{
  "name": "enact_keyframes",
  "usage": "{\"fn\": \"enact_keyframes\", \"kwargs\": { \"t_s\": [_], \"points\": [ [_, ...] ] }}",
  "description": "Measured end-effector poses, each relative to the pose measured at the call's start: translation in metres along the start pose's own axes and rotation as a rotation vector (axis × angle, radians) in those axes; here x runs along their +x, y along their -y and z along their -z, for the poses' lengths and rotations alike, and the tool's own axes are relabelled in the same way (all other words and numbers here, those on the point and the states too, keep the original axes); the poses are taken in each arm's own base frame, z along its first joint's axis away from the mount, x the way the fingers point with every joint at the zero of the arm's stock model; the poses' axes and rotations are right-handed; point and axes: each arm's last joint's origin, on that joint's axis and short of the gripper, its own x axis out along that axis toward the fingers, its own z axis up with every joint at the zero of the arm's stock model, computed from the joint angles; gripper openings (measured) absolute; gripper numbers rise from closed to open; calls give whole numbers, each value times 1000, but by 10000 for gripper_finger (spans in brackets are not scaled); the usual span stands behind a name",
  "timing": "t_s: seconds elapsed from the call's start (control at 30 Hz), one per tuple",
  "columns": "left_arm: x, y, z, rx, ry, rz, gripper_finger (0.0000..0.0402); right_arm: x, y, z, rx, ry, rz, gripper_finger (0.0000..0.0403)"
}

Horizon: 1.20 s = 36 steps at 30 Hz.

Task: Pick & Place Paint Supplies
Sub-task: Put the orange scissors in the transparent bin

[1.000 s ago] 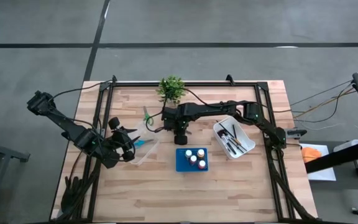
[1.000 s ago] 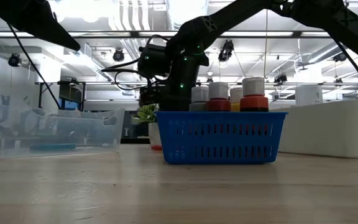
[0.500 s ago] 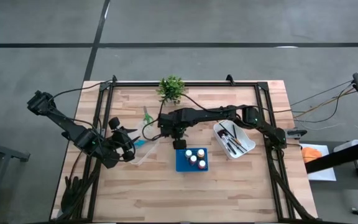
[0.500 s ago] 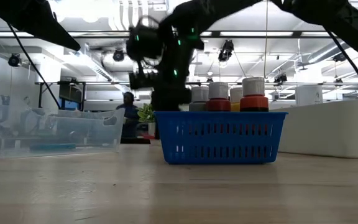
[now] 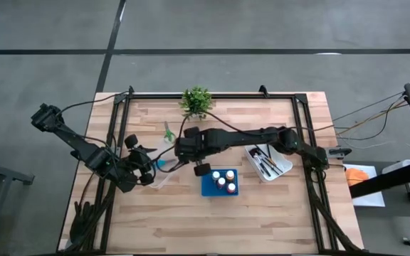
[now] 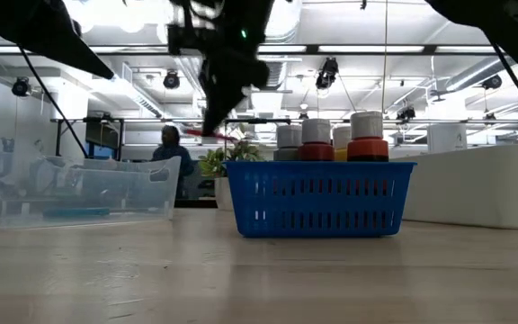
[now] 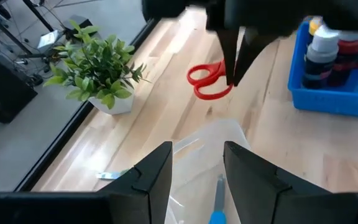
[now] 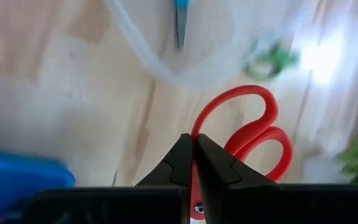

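Standing on the wooden table are three containers: one clear bin at the left, one blue basket with four paint bottles in the middle, one white tray with brushes at the right. Above open wood between bin and basket, the right gripper is closed on one pair of red scissors, lifted off the table. The left gripper hangs over the bin's edge, fingers partly apart, holding nothing, and one blue-handled pair lies inside.

Lighting's bright and even from ceiling strip lights, which glare a bit in the low view. Shadows on the tabletop are soft. The right wrist view is heavily motion-blurred, and the right arm smears too.
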Motion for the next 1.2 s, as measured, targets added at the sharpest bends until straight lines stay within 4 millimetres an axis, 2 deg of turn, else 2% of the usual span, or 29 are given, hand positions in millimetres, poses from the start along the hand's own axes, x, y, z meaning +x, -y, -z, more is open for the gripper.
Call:
{"fn": "enact_keyframes", "kwargs": {
  "t_s": [0.23,0.57,0.9,1.2],
  "points": [
    [0,0,1,1,-13,16,152,-24,-7,-30,-140,267,1,7],
    [0,0,1,3,-17,20,152,-26,1,-50,-227,541,-38,7],
    [0,0,2,10,-25,22,152,-3,23,-46,-194,691,-124,7],
    [0,0,2,13,-27,21,152,15,34,-36,-143,725,-208,7]
  ]
}}
